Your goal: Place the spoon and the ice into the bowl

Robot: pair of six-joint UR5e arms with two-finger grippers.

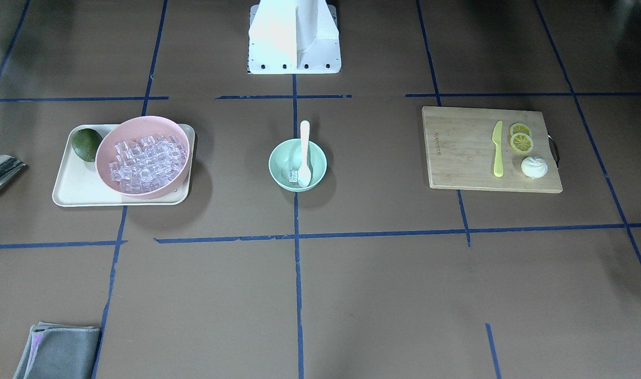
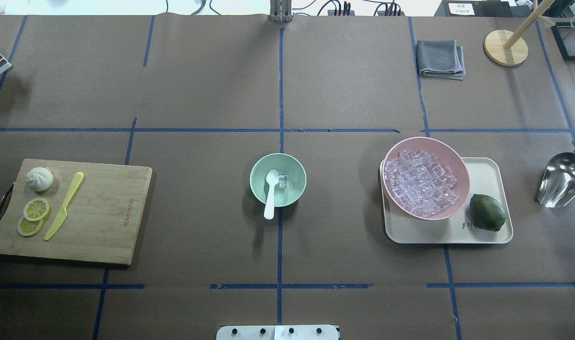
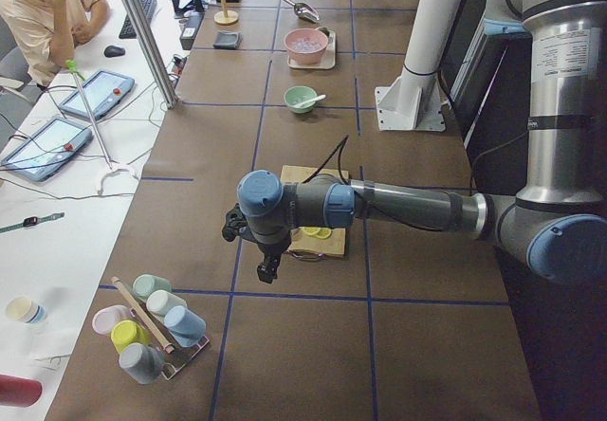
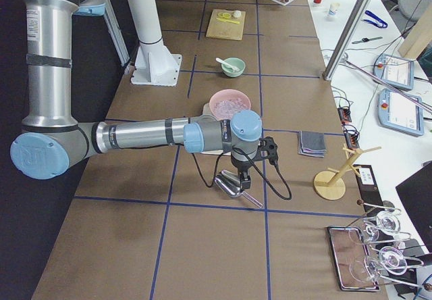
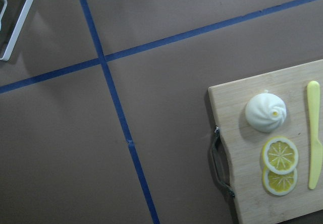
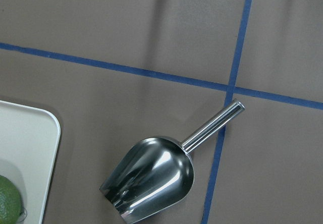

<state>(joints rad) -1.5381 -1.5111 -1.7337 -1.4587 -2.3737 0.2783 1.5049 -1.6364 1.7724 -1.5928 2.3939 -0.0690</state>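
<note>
White spoon (image 2: 271,186) rests in the mint bowl (image 2: 294,191) at worktop centre, its long handle propped over the 6 o'clock rim, with one ice cube (image 2: 283,180) at the scoop's 3 o'clock. More ice (image 2: 419,182) fills the pink bowl (image 2: 463,169). Left tool (image 3: 268,271) and right tool (image 4: 241,180) hang at the ends; both are spread open

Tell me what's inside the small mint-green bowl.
The mint-green bowl holds the white spoon, its scoop inside and its handle leaning out over the rim, and one clear ice cube beside the scoop. Anything under the scoop is hidden.
</note>
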